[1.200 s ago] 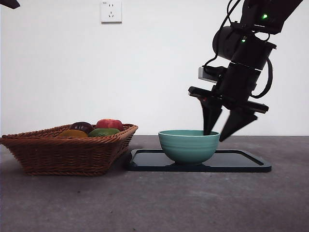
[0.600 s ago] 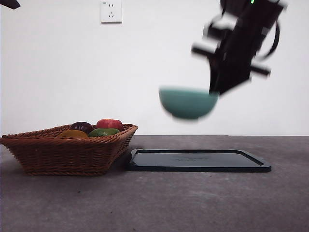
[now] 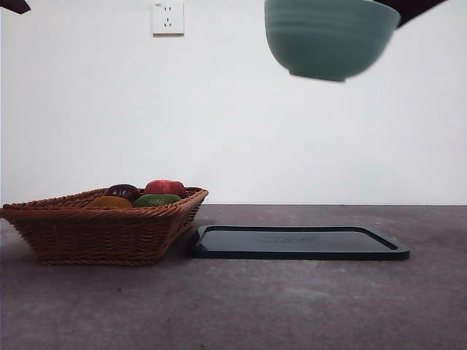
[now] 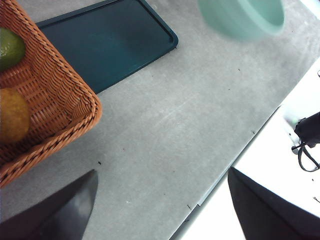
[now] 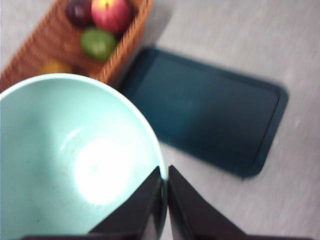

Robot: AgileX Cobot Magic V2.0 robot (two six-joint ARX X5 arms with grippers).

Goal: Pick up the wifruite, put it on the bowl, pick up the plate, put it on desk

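Mint-green ridged ceramic bowl [image 3: 330,36] hangs high, rim pinched in my right claw [image 5: 164,187]; I judge next comes lowering it at the flat black rectangular tray's [image 3: 299,243] six o'clock; left claw [image 4: 160,205] spread.

Right end effector [image 5: 164,200] clamped, raised high

A mint-green bowl [image 3: 328,38] hangs high above the desk [image 3: 292,306], its top cut off by the frame's upper edge — a dark piece of arm shows at its right. Below, the black plate [image 3: 300,243] lies bare, just right of a wicker basket [image 3: 102,230] holding the wifruite [image 3: 109,202], a green fruit [image 3: 156,199], a purple one [image 3: 123,191] and a red one [image 3: 166,187]. A wall socket [image 3: 168,17] sits upper left.
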